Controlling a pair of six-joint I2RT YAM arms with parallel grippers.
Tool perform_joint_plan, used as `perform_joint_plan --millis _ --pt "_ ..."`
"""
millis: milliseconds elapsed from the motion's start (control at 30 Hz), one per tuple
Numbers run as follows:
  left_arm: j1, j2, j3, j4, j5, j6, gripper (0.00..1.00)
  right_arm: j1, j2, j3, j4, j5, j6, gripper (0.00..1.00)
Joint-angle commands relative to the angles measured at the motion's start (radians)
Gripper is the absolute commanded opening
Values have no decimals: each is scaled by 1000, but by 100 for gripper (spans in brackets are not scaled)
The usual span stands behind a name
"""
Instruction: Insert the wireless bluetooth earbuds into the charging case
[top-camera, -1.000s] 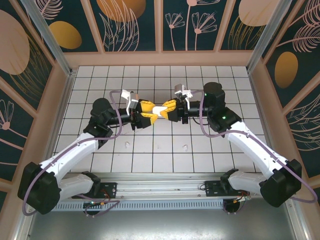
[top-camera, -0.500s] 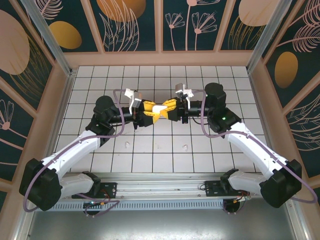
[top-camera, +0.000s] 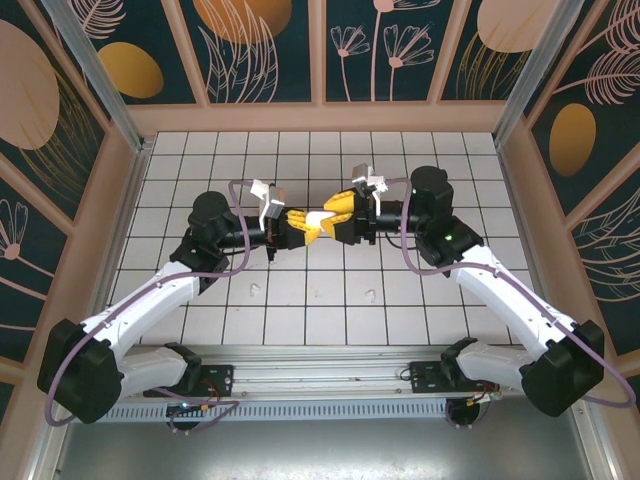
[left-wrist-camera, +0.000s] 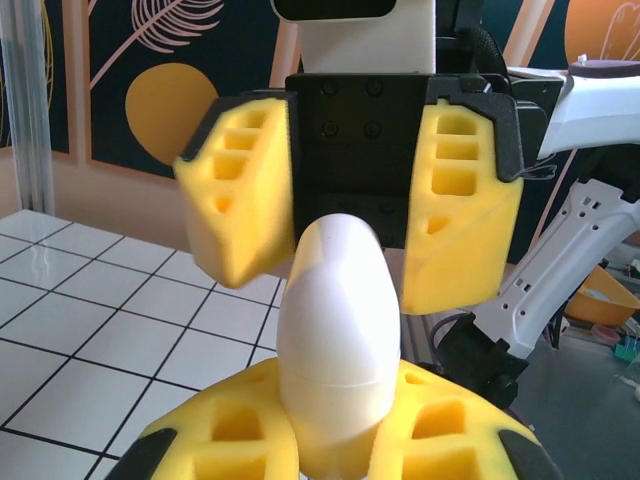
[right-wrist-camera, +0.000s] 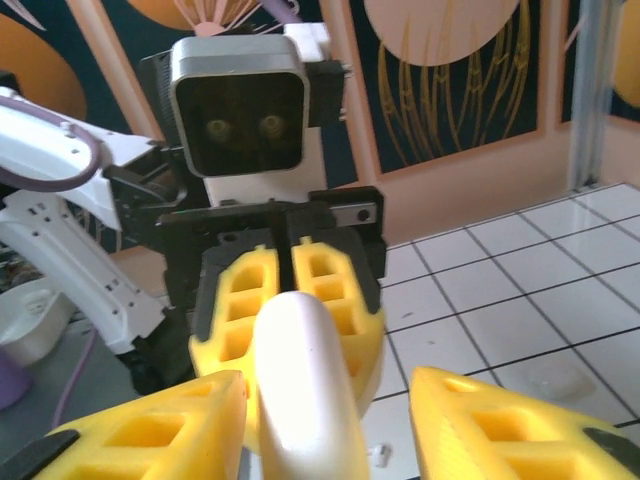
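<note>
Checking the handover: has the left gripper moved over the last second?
Yes. Against the floor tile lines, the left gripper has shifted slightly right, toward the right gripper, and is shut on the white case.

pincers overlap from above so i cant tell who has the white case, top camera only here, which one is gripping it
Observer: The left pincer is. Its wrist view shows its yellow fingers shut on one end of the case.
Operator: and the right one
Observer: The right pincer is open. In its wrist view, its fingers stand apart, with a gap either side of the case.
Operator: case lid open or shut
Observer: It looks shut. In the left wrist view a thin seam runs around it, with no gap.
</note>
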Motion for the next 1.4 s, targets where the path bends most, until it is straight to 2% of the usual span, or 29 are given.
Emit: perform_joint_plan --millis 0,267,500,633,900,1067,1167,1233,1367 --pt "-3 -37 -13 14 -9 29 0 -1 -20 -15 26 82 23 50" --pt "-5 -70 -31 -2 -23 47 0 -17 2 -17 -12 199 61 52" --pt "-5 -83 -43 -7 -37 53 0 -17 4 -18 -7 227 97 52" --pt "-3 -91 -49 -17 -51 61 0 -59 10 -19 -17 247 115 53" --pt "-4 -102 -49 -47 -91 80 0 -72 13 -18 -17 211 139 53" --pt "-3 -112 -35 -154 -179 115 0 -75 -30 -28 -6 198 164 54" --pt "6 -120 -30 -248 -217 128 0 -87 -81 -81 67 183 232 57" --pt "23 -135 -43 -283 -223 104 0 -95 -102 -104 74 225 290 60" --pt "69 -201 -88 -333 -266 63 0 -104 -82 -102 -22 337 325 61"
